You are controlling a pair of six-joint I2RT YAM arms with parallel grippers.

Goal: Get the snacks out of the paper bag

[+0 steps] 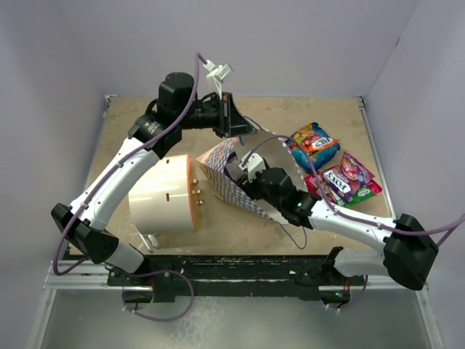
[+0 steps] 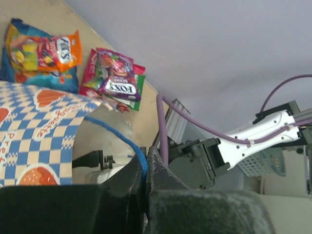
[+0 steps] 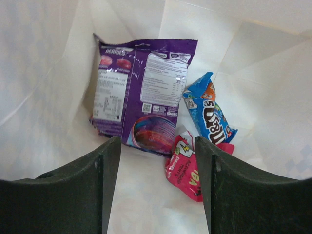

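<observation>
Deep inside the paper bag (image 1: 227, 180) sits the right gripper (image 3: 157, 146), jaws spread, holding nothing, over the purple packet (image 3: 141, 92); the blue packet (image 3: 209, 114) and red packet (image 3: 185, 168) lie lower right of it. The left gripper (image 2: 145, 168) is clamped on the blue cord handle (image 2: 114, 130). Danger: the jaws pinch bag paper along with a packet, or the thin cord slips out. The white cylinder (image 1: 163, 193) sits just beside the bag at centre left; loose packets (image 1: 316, 139) lie upper right.

Right wrist view: pink packet (image 3: 185, 168) partly masked by a finger of the right tool (image 3: 157, 187); purple packet (image 3: 141, 92) small print illegible. Overhead view: paper bag (image 1: 227, 185) wall conceals tool tips and contents.
</observation>
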